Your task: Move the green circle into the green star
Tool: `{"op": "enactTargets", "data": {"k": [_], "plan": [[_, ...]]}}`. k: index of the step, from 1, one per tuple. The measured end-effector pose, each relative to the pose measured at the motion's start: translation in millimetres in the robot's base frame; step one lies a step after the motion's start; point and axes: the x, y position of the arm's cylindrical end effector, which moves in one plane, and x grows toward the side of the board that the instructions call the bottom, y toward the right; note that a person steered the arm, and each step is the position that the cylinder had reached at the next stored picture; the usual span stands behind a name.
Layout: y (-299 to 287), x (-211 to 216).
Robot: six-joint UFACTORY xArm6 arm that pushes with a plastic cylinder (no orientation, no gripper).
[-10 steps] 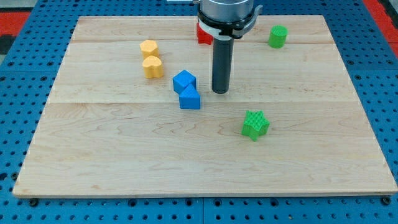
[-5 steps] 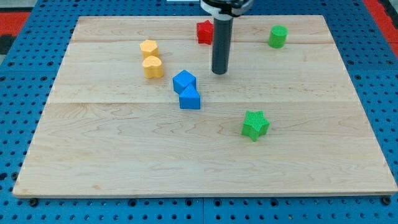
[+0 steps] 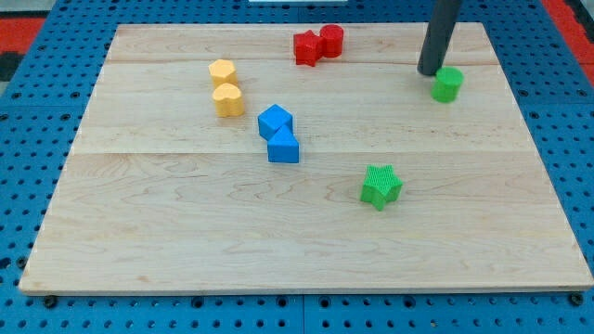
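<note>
Two green blocks matter here: the small green circle block, a short ribbed cylinder near the view's top right of the pale wooden surface, and the green star block, well apart from it toward the view's bottom and slightly left. My tip sits just beside the circle, at its upper-left edge, seemingly touching, though the contact line is hard to make out. There are no fingers on this rod, so nothing is apart, together or clamped.

To push well, I judge the tip should come round to the circle's upper-right side, so the shove runs straight down-left at the star; pushing from where it stands would send the block toward the view's right edge. Keep the push slow and centred, since a round block rolls off a rod easily.

The circle stands upright, its axis vertical, with no meaningful heading or long axis across the surface
</note>
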Motion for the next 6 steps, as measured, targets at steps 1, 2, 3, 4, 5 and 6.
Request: {"op": "enactTargets", "data": {"k": [1, 2, 3, 4, 5, 6], "plan": [[4.2, -32.7], [48.4, -17.3], [41.9, 28.7], [-34.4, 24.0], [-12.8, 50.2], [-20.7, 83.1]]}}
